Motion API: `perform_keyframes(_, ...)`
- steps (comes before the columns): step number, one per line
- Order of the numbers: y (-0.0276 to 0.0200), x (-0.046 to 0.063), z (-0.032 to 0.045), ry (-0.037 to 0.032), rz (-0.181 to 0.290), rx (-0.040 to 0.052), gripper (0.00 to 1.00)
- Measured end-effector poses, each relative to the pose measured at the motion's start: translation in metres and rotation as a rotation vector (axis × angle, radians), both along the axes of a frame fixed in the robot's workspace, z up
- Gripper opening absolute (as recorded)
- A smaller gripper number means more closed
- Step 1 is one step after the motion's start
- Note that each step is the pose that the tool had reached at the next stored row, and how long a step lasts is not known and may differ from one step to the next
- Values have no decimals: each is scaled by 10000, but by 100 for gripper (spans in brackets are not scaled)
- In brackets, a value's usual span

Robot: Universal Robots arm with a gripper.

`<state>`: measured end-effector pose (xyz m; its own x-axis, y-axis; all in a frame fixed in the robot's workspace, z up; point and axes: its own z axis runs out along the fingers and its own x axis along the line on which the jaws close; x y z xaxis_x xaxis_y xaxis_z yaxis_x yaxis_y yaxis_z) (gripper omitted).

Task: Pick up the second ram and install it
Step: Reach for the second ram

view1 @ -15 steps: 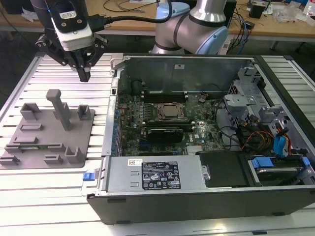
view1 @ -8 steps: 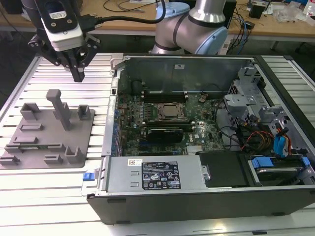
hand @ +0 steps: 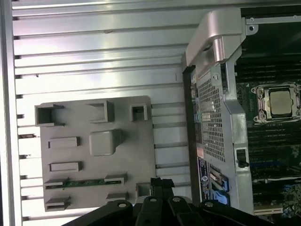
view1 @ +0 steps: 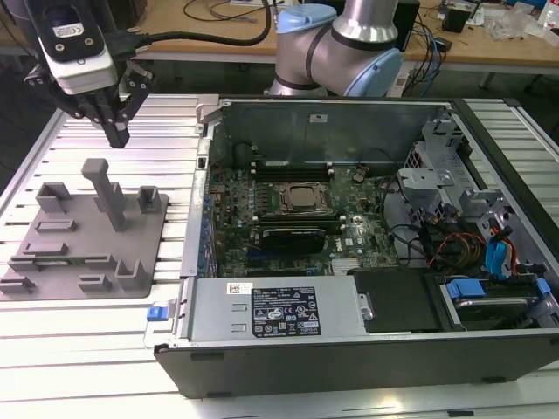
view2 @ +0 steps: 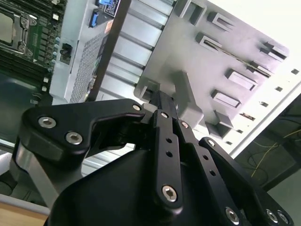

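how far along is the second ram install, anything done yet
Done: nothing shows yet. The second ram lies in its slot on the grey holder, not picked up. In hand: the hand is shut on nothing and hovers over the holder's edge, outside the computer case. Left: grasping the ram and seating it in the motherboard slots.

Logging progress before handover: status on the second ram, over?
Gripper shut, empty, hovering near the gray fixture edge. Second ram on edge in a fixture slot, untouched. Nothing between them.
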<state>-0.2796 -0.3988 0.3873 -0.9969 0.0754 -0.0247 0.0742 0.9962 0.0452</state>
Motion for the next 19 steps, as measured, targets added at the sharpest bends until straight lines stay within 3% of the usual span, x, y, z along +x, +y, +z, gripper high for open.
perform_keyframes(19,0,-696,-88,0,1,0,8)
